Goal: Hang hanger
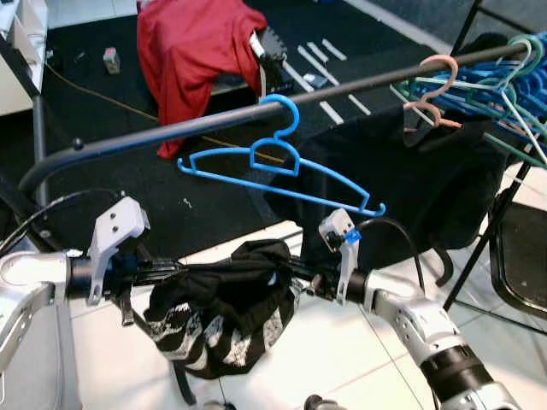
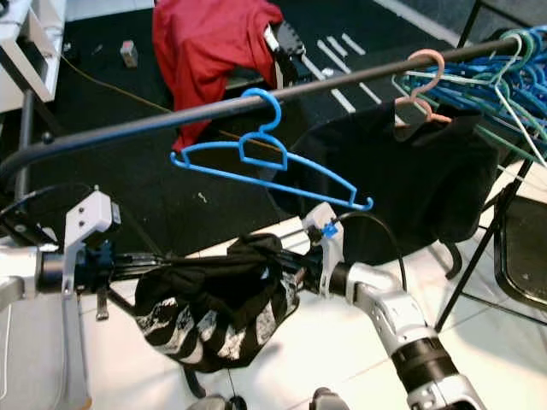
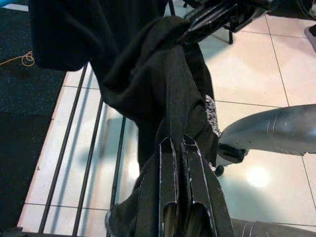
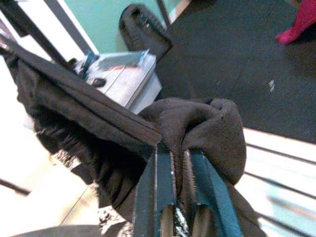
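Left eye view: left gripper (image 1: pixel 171 272) and right gripper (image 1: pixel 295 269) reaching toward each other from opposite sides, both buried in a bunched black garment (image 1: pixel 226 316) with white patterning. Slung between the two like a hammock, sagging in the middle, probably so that the cloth stays off the floor and can be spread. Above and behind, a blue hanger (image 1: pixel 282 166) hooked over the dark rail (image 1: pixel 171 132), tilted down toward the robot's right, bare of clothing. Well apart from both grippers, higher and farther out. More hangers (image 1: pixel 487 90) crowded at the rail's right end, a pink one above a hung black cloth (image 1: pixel 427 184). Red cloth (image 1: pixel 192 51) draped over something on the dark mat beyond.

Right eye view: same layout. Blue hanger (image 2: pixel 265 162) above the right gripper.

Left wrist view: left fingers (image 3: pixel 180 197) pressed nearly together on a fold of the garment (image 3: pixel 158 89), stretched taut away toward the other arm's fingertips at the far end.

Right wrist view: right fingers (image 4: pixel 163 197) pinching a rolled edge of the garment (image 4: pixel 207 133), cloth bulging over the tips. Judged: grip firm on both sides, hanger not yet approached.
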Robot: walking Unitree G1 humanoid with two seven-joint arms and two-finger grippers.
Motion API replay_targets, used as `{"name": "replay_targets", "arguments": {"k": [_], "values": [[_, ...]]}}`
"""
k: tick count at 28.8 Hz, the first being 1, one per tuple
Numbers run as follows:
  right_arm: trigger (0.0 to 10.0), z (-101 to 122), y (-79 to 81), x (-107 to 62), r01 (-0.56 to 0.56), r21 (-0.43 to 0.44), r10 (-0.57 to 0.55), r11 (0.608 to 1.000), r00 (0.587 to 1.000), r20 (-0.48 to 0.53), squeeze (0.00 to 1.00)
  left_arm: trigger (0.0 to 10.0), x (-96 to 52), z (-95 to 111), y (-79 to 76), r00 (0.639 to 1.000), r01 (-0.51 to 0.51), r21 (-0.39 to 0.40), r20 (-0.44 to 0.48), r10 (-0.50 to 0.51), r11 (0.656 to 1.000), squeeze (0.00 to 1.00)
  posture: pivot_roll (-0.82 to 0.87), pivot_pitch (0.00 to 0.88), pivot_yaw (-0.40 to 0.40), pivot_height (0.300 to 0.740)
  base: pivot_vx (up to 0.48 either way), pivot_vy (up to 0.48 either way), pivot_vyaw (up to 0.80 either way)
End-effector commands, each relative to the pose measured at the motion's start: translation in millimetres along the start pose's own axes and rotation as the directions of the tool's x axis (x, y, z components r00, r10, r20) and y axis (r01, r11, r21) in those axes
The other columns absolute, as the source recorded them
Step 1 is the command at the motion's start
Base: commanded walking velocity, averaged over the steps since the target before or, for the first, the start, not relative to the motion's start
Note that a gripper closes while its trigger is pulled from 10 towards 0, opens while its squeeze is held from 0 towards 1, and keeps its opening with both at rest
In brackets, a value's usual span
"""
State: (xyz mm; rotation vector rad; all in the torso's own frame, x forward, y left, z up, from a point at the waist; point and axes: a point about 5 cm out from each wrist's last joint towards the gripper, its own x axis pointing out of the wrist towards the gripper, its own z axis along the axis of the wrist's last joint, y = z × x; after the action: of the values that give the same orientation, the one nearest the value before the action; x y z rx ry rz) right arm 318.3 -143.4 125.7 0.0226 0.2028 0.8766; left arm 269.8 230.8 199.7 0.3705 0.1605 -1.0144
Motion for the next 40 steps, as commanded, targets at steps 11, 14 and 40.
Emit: {"name": "replay_targets", "arguments": {"k": [11, 14, 40], "values": [[10.0, -28, -8.2, -14.1, 0.12, -0.008, -0.12, 0.993, 0.989, -0.08, 0.0, 0.0, -4.7, 25, 3.7, 0.99, -0.013, -0.016, 0.137, 0.015, 1.0, 0.0, -0.04, 0.191, 0.026, 0.74, 0.0, 0.0, 0.0], [10.0, -31, -6.6, -13.2, 0.118, -0.011, -0.118, 0.993, 0.99, -0.08, 0.0, 0.0, -4.5, 27, 3.9, 0.99, -0.008, -0.006, 0.143, 0.008, 1.0, 0.0, -0.04, 0.19, 0.026, 0.74, 0.0, 0.0, 0.0], [10.0, 3, 41.0, -15.6, 0.023, -0.174, 0.042, 0.984, 0.931, 0.362, 0.0, 0.0, 18.4, 33, -1.9, 0.99, 0.03, 0.019, 0.139, -0.033, 0.999, 0.0, -0.04, 0.196, 0.056, 0.74, 0.0, 0.0, 0.0]]}}
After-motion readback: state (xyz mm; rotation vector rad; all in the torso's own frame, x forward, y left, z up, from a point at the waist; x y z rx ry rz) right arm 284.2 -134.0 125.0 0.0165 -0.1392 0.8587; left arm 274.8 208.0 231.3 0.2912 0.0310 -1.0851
